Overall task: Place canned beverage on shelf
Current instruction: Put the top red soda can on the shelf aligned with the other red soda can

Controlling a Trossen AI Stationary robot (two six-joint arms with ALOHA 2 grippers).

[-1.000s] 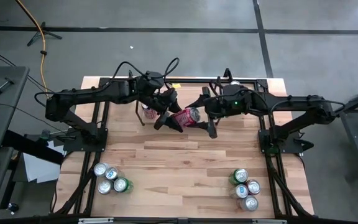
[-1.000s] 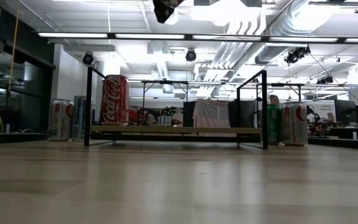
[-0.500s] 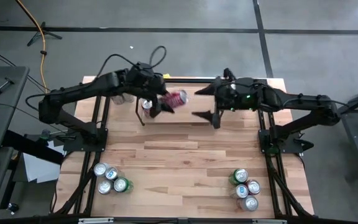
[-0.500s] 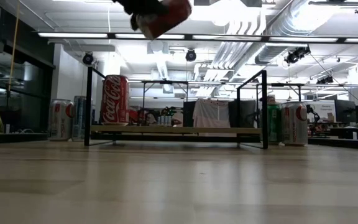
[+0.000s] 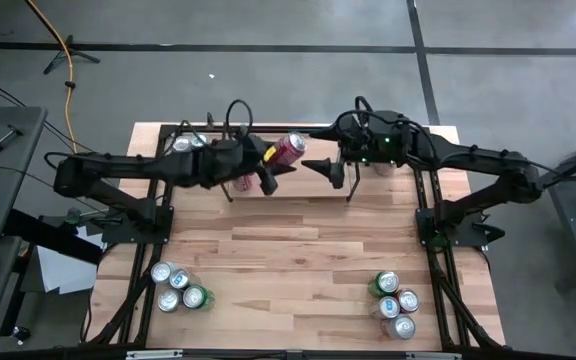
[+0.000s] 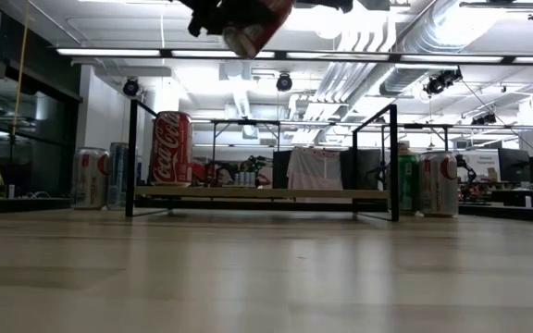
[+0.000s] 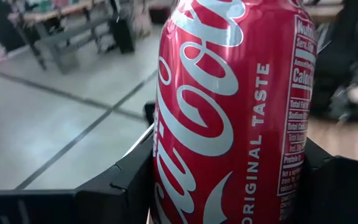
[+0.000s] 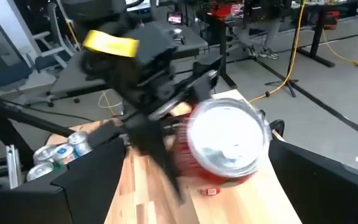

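The wooden table (image 5: pixel 298 250) stands on a grey concrete floor (image 5: pixel 298 90) crossed by dark seams, with a yellow cable (image 5: pixel 66 75) trailing over it. Beyond the table, the ceiling carries strip lights (image 6: pixel 137 53) and pale ducts (image 6: pixel 405 46). Desks (image 8: pixel 253 15) and a white panel (image 6: pixel 315 170) stand behind.
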